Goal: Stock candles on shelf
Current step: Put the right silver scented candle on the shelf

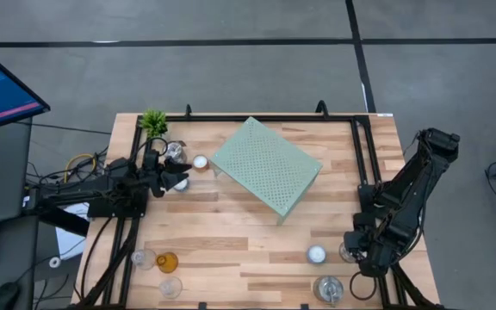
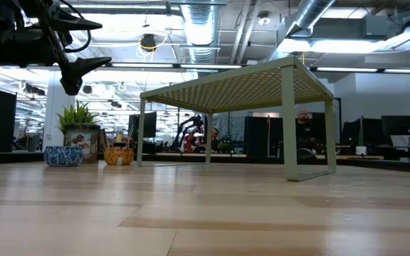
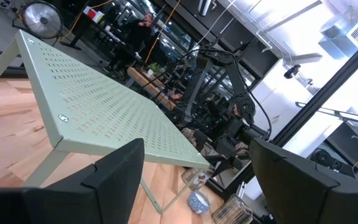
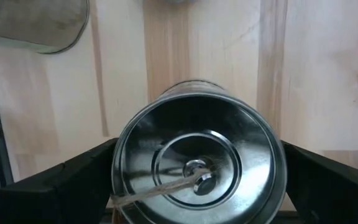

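The mint-green perforated shelf (image 1: pixel 265 166) stands on its short legs mid-table, turned askew. My right gripper (image 1: pixel 357 257) points down at the near right, open. Its fingers (image 4: pixel 73 180) stand on either side of an upright glass jar candle (image 4: pixel 197 168) with a shiny silver lid, which rests on the wood. A white tealight (image 1: pixel 317 254) and another glass jar (image 1: pixel 328 288) sit close by. My left gripper (image 1: pixel 179 178) hovers open and roughly level at the far left, facing the shelf (image 3: pixel 98 106). Nothing is between its fingers.
Next to my left gripper are a tealight (image 1: pixel 200 162), a glass jar (image 1: pixel 176 151) and a small green potted plant (image 1: pixel 153 122). Clear glass holders (image 1: pixel 143 258) and an amber one (image 1: pixel 167 262) stand at the near left. Bare wood lies between the shelf and the near edge.
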Robot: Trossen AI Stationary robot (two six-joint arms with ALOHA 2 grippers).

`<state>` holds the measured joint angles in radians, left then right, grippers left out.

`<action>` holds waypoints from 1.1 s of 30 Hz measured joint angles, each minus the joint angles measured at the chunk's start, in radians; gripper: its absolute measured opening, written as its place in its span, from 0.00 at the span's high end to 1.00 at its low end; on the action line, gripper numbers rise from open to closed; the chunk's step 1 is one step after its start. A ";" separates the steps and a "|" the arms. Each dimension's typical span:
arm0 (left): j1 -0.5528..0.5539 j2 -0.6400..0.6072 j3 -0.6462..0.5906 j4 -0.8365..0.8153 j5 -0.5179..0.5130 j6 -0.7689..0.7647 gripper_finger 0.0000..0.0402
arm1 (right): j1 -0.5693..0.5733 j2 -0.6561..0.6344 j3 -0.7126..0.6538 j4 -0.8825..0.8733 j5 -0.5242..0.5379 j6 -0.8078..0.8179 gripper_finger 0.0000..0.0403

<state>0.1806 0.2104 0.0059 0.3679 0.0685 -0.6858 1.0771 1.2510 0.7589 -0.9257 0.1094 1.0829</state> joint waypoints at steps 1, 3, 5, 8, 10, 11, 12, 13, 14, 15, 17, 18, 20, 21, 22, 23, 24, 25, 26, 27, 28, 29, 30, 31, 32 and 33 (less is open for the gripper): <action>0.000 0.000 0.000 0.000 0.000 0.000 0.27 | 0.000 0.000 0.000 0.000 0.004 -0.006 0.01; 0.000 0.000 0.000 0.000 0.000 0.000 0.27 | 0.000 0.000 0.000 0.001 0.020 -0.016 0.01; 0.000 0.000 0.000 0.000 0.000 0.000 0.27 | 0.000 0.005 0.000 0.000 0.027 -0.021 0.01; 0.000 0.000 0.000 0.000 0.000 0.000 0.27 | 0.000 0.031 0.000 0.002 0.026 -0.020 0.01; 0.000 0.000 0.000 0.000 0.000 0.000 0.27 | 0.000 0.051 0.000 0.009 0.025 -0.020 0.01; 0.000 0.000 0.000 0.000 0.000 0.000 0.27 | 0.000 0.060 0.000 0.011 0.025 -0.020 0.01; 0.000 0.000 0.000 0.000 0.000 0.000 0.27 | 0.000 0.066 0.000 0.012 0.024 -0.020 0.01; 0.000 0.000 0.000 0.000 0.000 0.000 0.27 | 0.000 0.071 0.000 0.011 0.024 -0.016 0.01; 0.000 0.000 0.000 0.000 0.000 0.000 0.27 | 0.000 0.076 0.000 0.010 0.023 -0.010 0.01; 0.000 0.000 0.000 0.000 0.000 0.000 0.27 | -0.001 0.079 0.000 0.010 0.023 -0.003 0.01; 0.000 0.000 0.000 0.000 0.000 0.000 0.27 | -0.005 0.079 0.000 0.009 0.022 0.006 0.01; 0.000 0.000 0.000 0.000 0.000 0.000 0.27 | -0.007 0.079 0.000 0.009 0.022 0.006 0.01; 0.000 0.000 0.000 0.000 0.000 0.000 0.27 | -0.010 0.079 0.000 0.006 0.020 0.015 0.01; 0.000 0.000 0.000 0.000 0.000 0.000 0.27 | -0.012 0.079 0.000 0.004 0.017 0.023 0.01; 0.000 0.000 0.000 0.000 0.000 0.000 0.27 | -0.012 0.079 0.000 0.003 0.016 0.024 0.01; 0.000 0.000 0.000 0.000 0.000 0.000 0.27 | -0.012 0.079 0.000 0.003 0.016 0.020 0.01; 0.000 0.000 0.000 0.000 0.000 0.000 0.27 | -0.012 0.078 0.000 0.002 0.016 0.014 0.01; 0.000 0.000 0.000 0.000 0.000 0.000 0.27 | -0.012 0.077 0.000 0.000 0.016 0.011 0.01; 0.000 0.000 0.000 0.000 0.000 0.000 0.27 | -0.011 0.077 0.000 -0.001 0.016 0.010 0.01; 0.000 0.000 0.000 0.000 0.000 0.000 0.27 | -0.011 0.077 0.000 -0.002 0.016 0.010 0.01; 0.000 0.000 0.000 0.000 0.000 0.000 0.27 | -0.012 0.077 0.000 -0.001 0.016 0.010 0.01; 0.000 0.000 0.000 0.000 0.000 0.000 0.27 | -0.012 0.077 0.000 -0.001 0.016 0.010 0.01; 0.000 0.000 0.000 0.000 0.000 0.000 0.27 | -0.012 0.077 0.000 -0.001 0.016 0.010 0.01; 0.000 0.000 0.000 0.000 0.000 0.000 0.27 | -0.012 0.077 0.000 -0.001 0.016 0.010 0.01; 0.000 0.000 0.000 0.000 0.000 0.000 0.27 | -0.012 0.077 0.000 -0.001 0.016 0.010 0.01; 0.000 0.000 0.000 0.000 0.000 0.000 0.27 | -0.012 0.077 0.000 -0.001 0.016 0.010 0.01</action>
<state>0.1806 0.2105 0.0059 0.3683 0.0685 -0.6857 1.0653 1.3281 0.7589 -0.9267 0.1250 1.0927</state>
